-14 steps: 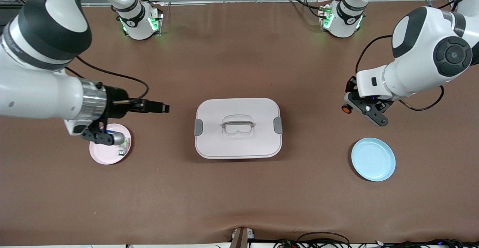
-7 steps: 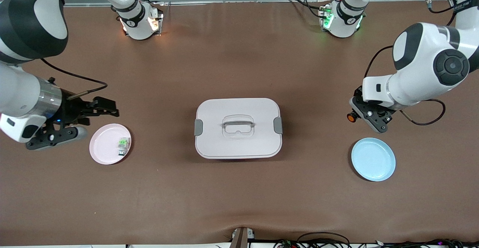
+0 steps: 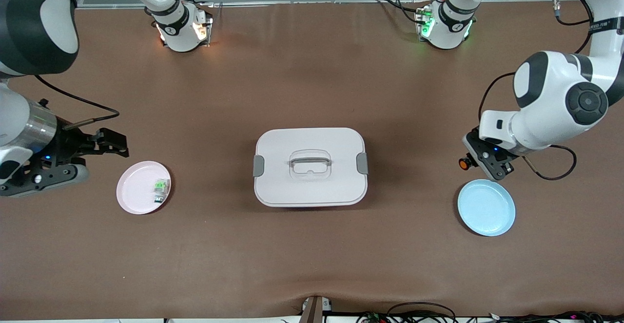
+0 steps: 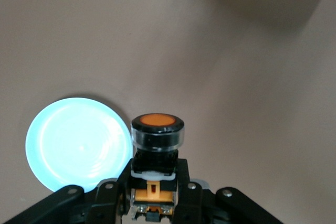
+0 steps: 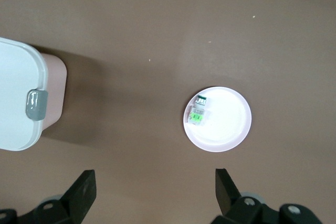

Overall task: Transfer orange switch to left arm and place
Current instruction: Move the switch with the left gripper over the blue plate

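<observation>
From the front, the left gripper [image 3: 475, 163] is gripping the orange switch [image 3: 463, 163] above the table just beside the blue plate [image 3: 486, 207], at the left arm's end, well apart from the box [image 3: 310, 167] in the middle. Holding the switch out there is likely setting up a drop onto that plate. The right gripper [image 3: 105, 143] is moving away with its fingers spread, over bare table beside the pink plate [image 3: 143, 187], where a small green part [image 3: 160, 188] is lying.

In the left wrist view, the left gripper [image 4: 156, 195] is clamping the switch [image 4: 157, 145] by its black body, button end pointing away, with the blue plate [image 4: 77, 143] below and to one side.

In the right wrist view, the open fingers [image 5: 84, 192] are framing empty table; the pink plate [image 5: 217, 119] with the green part [image 5: 198, 109] and a corner of the box [image 5: 23, 98] are lying underneath.
</observation>
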You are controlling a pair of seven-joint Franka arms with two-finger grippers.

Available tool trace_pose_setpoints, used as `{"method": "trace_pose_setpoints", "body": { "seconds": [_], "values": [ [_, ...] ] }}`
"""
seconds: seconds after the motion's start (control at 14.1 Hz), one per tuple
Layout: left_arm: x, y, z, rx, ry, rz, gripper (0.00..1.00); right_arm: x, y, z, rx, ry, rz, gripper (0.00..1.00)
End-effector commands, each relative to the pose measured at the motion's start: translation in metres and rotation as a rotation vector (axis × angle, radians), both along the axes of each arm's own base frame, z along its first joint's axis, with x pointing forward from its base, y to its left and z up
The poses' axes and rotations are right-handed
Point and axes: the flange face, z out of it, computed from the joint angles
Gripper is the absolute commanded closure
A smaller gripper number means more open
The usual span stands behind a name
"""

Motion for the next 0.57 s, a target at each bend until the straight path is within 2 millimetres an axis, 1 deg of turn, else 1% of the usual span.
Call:
{"method": "trace_pose_setpoints", "body": {
  "seconds": [0.0, 0.07, 0.14, 0.28, 0.42, 0.49],
  "values": [
    [0.006, 0.020, -0.018, 0.003, -0.025, -0.085, 0.96, 0.000, -0.032, 0.009, 0.006, -0.012, -0.029, 0.00],
    [0.011, 0.031, -0.026, -0.005, -0.039, -0.123, 0.96, -0.002, -0.043, 0.012, 0.010, -0.013, -0.048, 0.00],
    [0.014, 0.039, -0.035, -0.012, -0.046, -0.173, 0.96, -0.006, -0.052, 0.022, 0.014, -0.030, -0.057, 0.00],
    [0.018, 0.058, -0.048, -0.021, -0.044, -0.222, 0.96, -0.006, -0.053, 0.025, -0.005, -0.037, -0.062, 0.00],
    [0.021, 0.062, -0.052, -0.022, -0.067, -0.292, 0.96, -0.009, -0.063, 0.031, -0.010, -0.045, -0.080, 0.00],
    [0.023, 0.068, -0.056, -0.008, -0.075, -0.339, 0.96, -0.010, -0.066, 0.032, -0.009, -0.042, -0.083, 0.00]
  ]
}}
